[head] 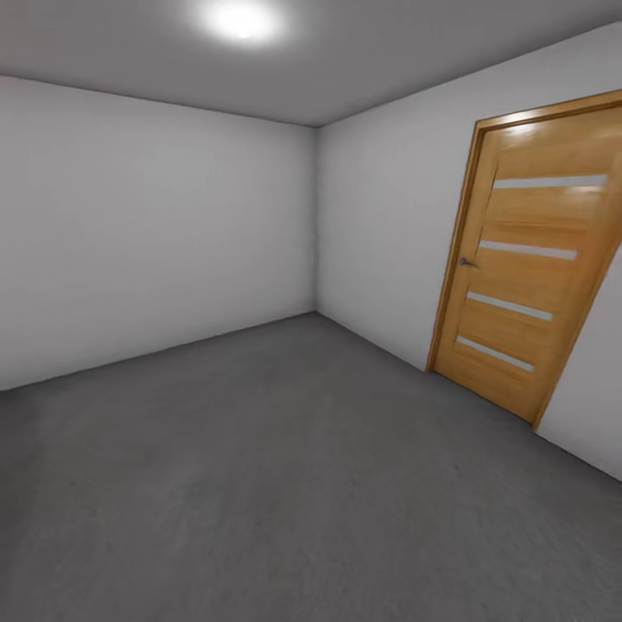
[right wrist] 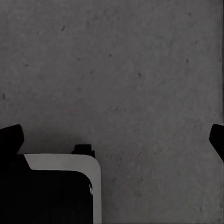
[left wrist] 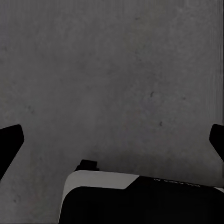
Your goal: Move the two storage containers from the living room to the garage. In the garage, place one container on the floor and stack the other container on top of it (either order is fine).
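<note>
I am in the garage, a room with plain pale grey walls and a dark grey rough concrete floor. The two storage containers are out of view. In the left wrist view my left gripper is open above the bare floor, its dark fingertips spread to the frame's edges with nothing between them. My right gripper is open in the same way over the concrete, with a fingertip showing at each side edge.
A wooden door with pale horizontal strips and a small handle stands shut in the right wall. The room's corner lies ahead. A ceiling light glows above. My white and black base shows under each wrist.
</note>
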Tool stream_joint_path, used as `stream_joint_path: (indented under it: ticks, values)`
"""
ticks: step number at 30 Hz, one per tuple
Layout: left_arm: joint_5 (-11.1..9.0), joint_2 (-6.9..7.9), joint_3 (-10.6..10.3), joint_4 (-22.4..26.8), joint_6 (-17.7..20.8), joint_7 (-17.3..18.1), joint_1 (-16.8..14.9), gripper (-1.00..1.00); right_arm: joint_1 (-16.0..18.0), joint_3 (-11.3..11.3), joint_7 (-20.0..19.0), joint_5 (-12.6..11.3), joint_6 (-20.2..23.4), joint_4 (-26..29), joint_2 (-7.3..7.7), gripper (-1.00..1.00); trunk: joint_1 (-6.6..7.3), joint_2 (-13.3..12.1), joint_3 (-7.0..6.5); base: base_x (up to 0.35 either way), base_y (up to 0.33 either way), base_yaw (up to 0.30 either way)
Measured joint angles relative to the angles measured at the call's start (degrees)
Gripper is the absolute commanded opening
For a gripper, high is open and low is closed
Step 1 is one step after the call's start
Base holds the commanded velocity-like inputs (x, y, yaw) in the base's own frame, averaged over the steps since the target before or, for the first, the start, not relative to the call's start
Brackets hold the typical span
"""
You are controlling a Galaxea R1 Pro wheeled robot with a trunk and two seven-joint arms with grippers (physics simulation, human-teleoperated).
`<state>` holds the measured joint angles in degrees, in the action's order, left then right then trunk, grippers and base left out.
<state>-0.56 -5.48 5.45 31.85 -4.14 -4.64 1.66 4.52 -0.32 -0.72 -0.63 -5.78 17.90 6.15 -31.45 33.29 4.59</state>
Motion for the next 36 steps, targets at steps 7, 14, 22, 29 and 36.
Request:
stream_joint_path:
  ticks: [7,14,22,29,36]
  values:
    - [0.0,0.03,0.0,0.0,0.0,-0.01,0.0,1.0,0.0,0.0,0.0,0.0,0.0,0.0,0.0,1.0,1.54,-2.82,-1.26,0.33,0.0,-0.277]
    - [0.0,0.0,0.0,-0.02,0.0,-0.01,-0.01,1.0,0.0,0.0,0.0,0.0,0.0,0.0,0.0,1.0,3.08,-5.63,-2.53,0.33,0.0,-0.277]
    - [0.0,-0.01,-0.07,-0.02,0.01,0.05,-0.01,1.0,0.01,0.02,0.0,0.0,0.0,0.01,0.0,1.0,4.84,-8.82,-3.93,0.33,0.003,-0.277]
    - [0.0,0.0,-0.08,0.02,0.05,0.08,-0.03,1.0,0.03,0.0,0.0,0.0,0.01,0.02,0.0,1.0,5.72,-10.39,-4.58,0.33,0.056,-0.277]
    - [-0.11,-0.05,0.04,0.07,-0.07,0.22,-0.03,1.0,0.03,0.02,0.0,0.0,0.01,0.02,0.0,1.0,5.69,-10.4,-4.59,0.209,0.044,-0.277]
